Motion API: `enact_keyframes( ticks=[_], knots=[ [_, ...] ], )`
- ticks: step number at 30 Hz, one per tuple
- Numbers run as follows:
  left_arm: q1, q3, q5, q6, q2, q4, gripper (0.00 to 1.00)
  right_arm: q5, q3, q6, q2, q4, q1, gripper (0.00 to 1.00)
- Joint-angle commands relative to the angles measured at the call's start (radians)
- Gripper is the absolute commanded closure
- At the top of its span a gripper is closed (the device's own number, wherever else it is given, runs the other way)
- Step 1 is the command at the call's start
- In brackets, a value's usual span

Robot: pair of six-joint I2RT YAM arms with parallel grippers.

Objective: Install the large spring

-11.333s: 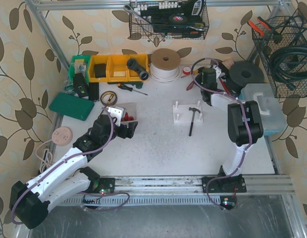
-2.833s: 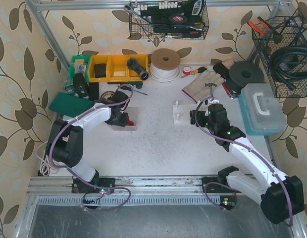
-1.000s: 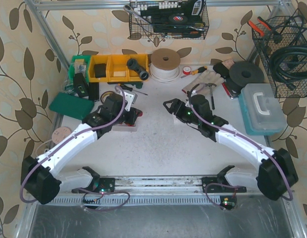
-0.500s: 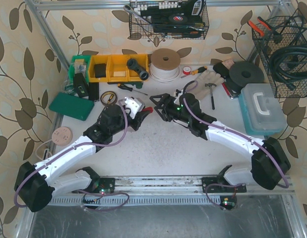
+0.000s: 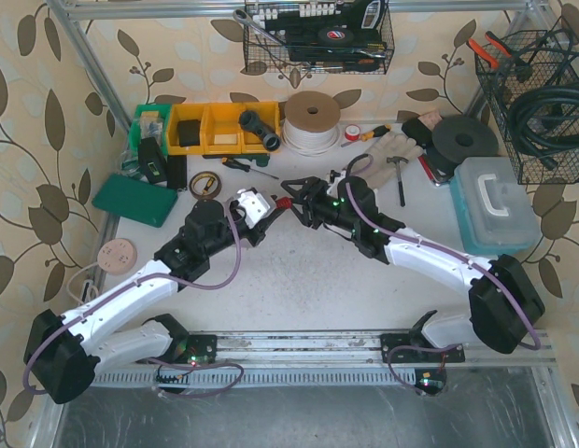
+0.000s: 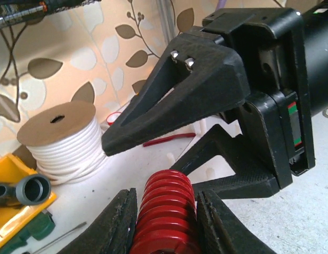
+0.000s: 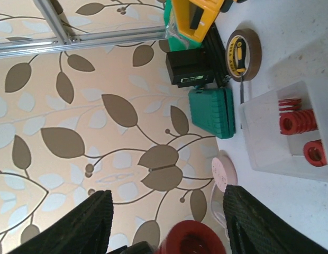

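Between left jaws, large spring (image 6: 166, 211); right jaws wide apart just beyond.

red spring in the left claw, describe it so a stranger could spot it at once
At the middle of the white table the right claw faces the left claw. The left one pinches a fat red coil spring. The other red springs lie loose in a clear tub; this one is held.
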Motion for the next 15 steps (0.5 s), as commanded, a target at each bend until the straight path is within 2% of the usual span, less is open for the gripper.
enact_keyframes(
  ticks=[1,7,12,15],
  knots=[
    [-0.011,-0.008,0.049,0.077,-0.031,0.111,1.0,-0.015,-0.016,0.046,0.005,0.103,0.009,0.43],
    [-0.012,-0.054,0.062,0.108,-0.027,0.189,1.0,-0.055,-0.011,0.059,0.018,0.123,0.033,0.45],
    [-0.011,-0.053,0.059,0.123,-0.028,0.193,1.0,-0.032,-0.03,0.005,-0.008,0.004,0.042,0.31],
    [-0.011,-0.052,0.063,0.127,-0.029,0.197,1.0,-0.005,-0.062,0.019,-0.002,0.026,0.038,0.25]
  ],
)
